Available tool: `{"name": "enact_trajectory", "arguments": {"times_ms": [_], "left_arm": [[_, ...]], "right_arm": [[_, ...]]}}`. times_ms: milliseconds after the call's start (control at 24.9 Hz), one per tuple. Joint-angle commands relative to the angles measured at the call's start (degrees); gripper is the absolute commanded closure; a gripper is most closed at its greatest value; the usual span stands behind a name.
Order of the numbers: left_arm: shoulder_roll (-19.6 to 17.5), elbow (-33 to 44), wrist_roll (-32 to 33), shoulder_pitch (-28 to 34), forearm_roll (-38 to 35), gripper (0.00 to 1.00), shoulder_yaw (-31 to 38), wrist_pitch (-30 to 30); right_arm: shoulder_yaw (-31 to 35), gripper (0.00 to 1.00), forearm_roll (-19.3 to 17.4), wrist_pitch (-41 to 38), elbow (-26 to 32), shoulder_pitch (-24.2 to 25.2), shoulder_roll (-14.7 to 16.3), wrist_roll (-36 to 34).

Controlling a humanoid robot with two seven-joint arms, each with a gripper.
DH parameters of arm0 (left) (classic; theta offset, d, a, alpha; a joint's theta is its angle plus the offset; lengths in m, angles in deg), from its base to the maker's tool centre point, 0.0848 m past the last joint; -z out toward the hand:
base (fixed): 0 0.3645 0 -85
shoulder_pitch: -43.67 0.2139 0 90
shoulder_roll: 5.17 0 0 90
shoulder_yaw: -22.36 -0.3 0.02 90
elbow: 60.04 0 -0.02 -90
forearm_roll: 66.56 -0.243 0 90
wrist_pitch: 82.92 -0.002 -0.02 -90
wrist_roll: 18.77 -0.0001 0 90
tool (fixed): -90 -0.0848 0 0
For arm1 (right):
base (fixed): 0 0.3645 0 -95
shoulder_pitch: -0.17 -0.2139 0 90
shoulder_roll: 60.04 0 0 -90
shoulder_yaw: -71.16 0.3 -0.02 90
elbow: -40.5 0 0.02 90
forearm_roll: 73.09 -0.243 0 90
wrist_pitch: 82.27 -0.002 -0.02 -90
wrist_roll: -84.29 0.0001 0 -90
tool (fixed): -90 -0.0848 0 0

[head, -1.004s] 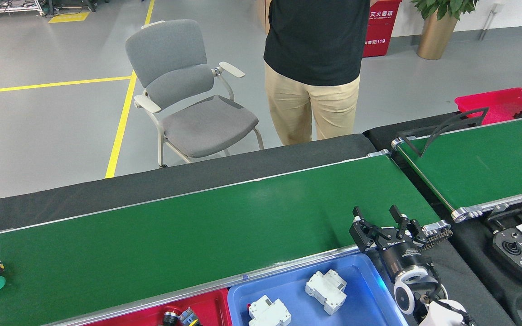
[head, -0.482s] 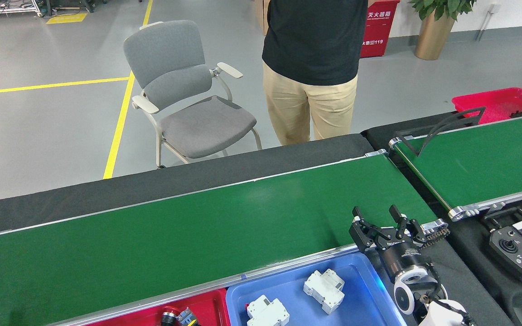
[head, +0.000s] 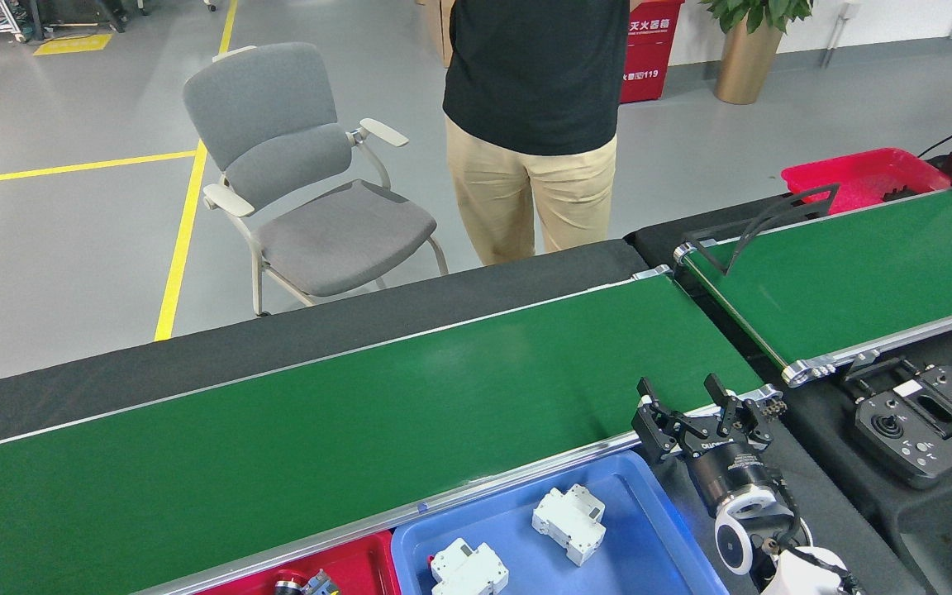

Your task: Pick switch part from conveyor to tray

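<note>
Look first at the blue tray (head: 649, 545) at the near edge: you have two white switch parts (head: 569, 512) lying in it, one toward the middle and one (head: 468, 572) at the bottom edge, well apart. Just left of it, touching its side, a red tray (head: 360, 566) holds a couple of small dark parts (head: 304, 584), cut off by the picture's edge. A second red tray (head: 864, 175) sits far right behind the other belt; you can't tell what is in it. Your right hand (head: 683, 395) hovers over the near rail of the conveyor (head: 319, 430), fingers spread wide, holding nothing. The belt in view carries no switch part. Your left hand is out of view.
</note>
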Motion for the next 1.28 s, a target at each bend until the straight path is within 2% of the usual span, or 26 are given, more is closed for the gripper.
{"name": "enact_trajectory", "arguments": {"times_ms": [0,120,241,321,442,482,642,763,803,883,923,964,1245], "left_arm": [[-0.6,-1.6,-2.9,-0.6,0.1,0.89,-0.1,-0.3],[-0.4,-1.4,-8.5,-0.5,0.0,0.96,-0.2,-0.2],[0.4,2.2,-9.0,0.9,0.0,0.97,-0.7,0.7],[2.5,8.9,-9.0,4.3,0.2,0.97,-2.0,2.4],[7.4,22.5,-8.5,11.5,0.7,0.97,-2.0,8.6],[9.2,28.7,-8.3,15.8,1.6,0.96,-2.0,12.9],[16.2,45.8,-8.0,28.5,3.4,0.94,-2.2,25.8],[22.0,55.1,-7.8,35.7,3.4,0.91,-2.6,26.3],[24.2,57.7,-7.7,37.7,3.4,0.83,-3.0,26.3],[28.4,58.5,-7.7,39.3,3.5,0.5,-4.4,26.3],[29.6,58.5,-7.7,39.3,3.4,0.2,-5.0,26.3],[31.1,58.5,-7.8,39.5,3.4,0.0,-5.0,26.3],[33.5,58.5,-8.6,38.6,3.6,0.0,-3.2,26.3]], "right_arm": [[0.1,0.02,-0.2,-0.7,0.8,-1.2,0.2,-0.4],[0.1,0.02,-0.2,-0.8,0.8,-1.2,0.3,-0.4],[0.1,0.02,-0.2,-0.8,0.9,-1.0,0.4,-0.4],[0.2,0.02,-0.2,-0.8,0.9,-0.7,0.4,-0.4],[0.5,0.02,-0.2,-0.7,1.0,-0.6,0.4,-0.5],[0.8,0.02,-0.3,-0.7,0.9,-0.6,0.4,-0.4],[1.2,0.02,-0.3,-0.6,0.8,-0.6,0.5,-0.4],[1.2,0.02,-0.3,-0.6,0.8,-0.6,0.4,-0.4],[1.0,0.02,-0.3,-0.6,0.8,-0.6,0.4,-0.4],[1.0,0.02,-0.3,-0.6,0.8,-0.7,0.4,-0.3],[1.0,0.02,-0.3,-0.6,0.8,-0.8,0.4,-0.4],[1.0,0.02,-0.3,-0.6,0.8,-0.9,0.4,-0.4],[0.9,0.02,-0.3,-0.7,0.8,-1.0,0.4,-0.3]]}}
